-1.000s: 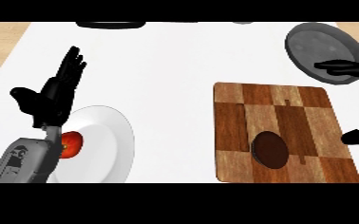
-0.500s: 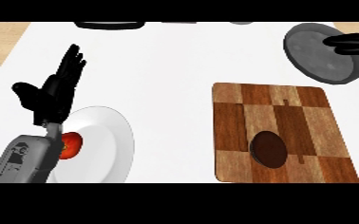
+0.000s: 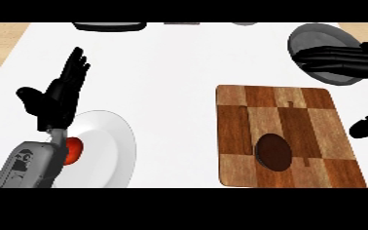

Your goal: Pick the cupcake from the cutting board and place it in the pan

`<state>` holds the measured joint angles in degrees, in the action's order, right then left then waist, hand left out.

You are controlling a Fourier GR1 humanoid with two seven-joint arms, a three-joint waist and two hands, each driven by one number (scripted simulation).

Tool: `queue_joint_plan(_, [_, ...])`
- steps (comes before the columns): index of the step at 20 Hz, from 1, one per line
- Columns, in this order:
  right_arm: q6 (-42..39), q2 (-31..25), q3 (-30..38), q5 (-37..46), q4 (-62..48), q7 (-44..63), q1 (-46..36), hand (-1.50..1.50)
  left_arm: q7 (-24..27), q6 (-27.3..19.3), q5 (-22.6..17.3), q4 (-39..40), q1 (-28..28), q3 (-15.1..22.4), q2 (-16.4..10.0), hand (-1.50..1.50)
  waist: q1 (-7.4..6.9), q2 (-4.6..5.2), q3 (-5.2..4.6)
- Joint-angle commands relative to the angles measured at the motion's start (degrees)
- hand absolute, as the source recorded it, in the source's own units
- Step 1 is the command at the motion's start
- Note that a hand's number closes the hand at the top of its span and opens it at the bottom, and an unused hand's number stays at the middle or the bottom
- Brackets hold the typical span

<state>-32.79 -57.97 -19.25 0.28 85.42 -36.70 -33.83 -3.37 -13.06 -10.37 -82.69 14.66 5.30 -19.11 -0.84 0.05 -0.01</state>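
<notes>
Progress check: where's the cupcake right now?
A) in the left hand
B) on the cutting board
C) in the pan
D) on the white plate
B: the dark brown cupcake lies on the near part of the cutting board, with no hand on it.

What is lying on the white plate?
A red round thing lies at the left side of the white plate. The left forearm covers part of it, so its full shape cannot be seen.

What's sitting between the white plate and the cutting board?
Nothing: in the head view, only bare white counter separates the plate from the cutting board.
</notes>
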Motion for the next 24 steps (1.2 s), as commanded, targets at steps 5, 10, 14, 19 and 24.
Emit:
queue_joint_plan(5, [-6.63, 0.28, -2.59, 1.99, 4.93, -2.97, 2.41, -1.50, 1.27, 2.19, 0.25, -0.21, -2.22, -1.49, -0.49, 0.00, 0.46, -0.01, 0.01])
queue_joint_plan(10, [-4.89, -1.18, -0.28, 2.68, 13.20, 3.27, 10.06, -1.50, -0.60, 2.40, 0.40, -3.07, -3.03, -2.82, -0.34, 0.00, 0.95, -0.20, 0.01])
queue_joint_plan(14, [-3.62, 3.00, -1.07, 9.81, 6.95, 0.73, 9.88, -1.50, 1.82, 5.20, -0.20, 1.03, -1.45, -5.05, -0.41, 0.00, 0.65, -0.01, 0.02])
queue_joint_plan(19, [-3.08, 7.99, -2.72, 15.87, 6.44, 5.51, 9.08, -1.50, -1.07, 3.39, 2.39, -1.39, -0.82, -3.13, 2.32, 0.00, 0.50, -0.04, 0.02])
queue_joint_plan(24, [-5.59, 7.60, -5.49, 18.90, 5.46, 2.72, 7.92, -1.50, -4.04, 3.11, 2.03, -1.84, 0.68, -4.68, 1.96, 0.00, 0.43, -0.03, 0.03])
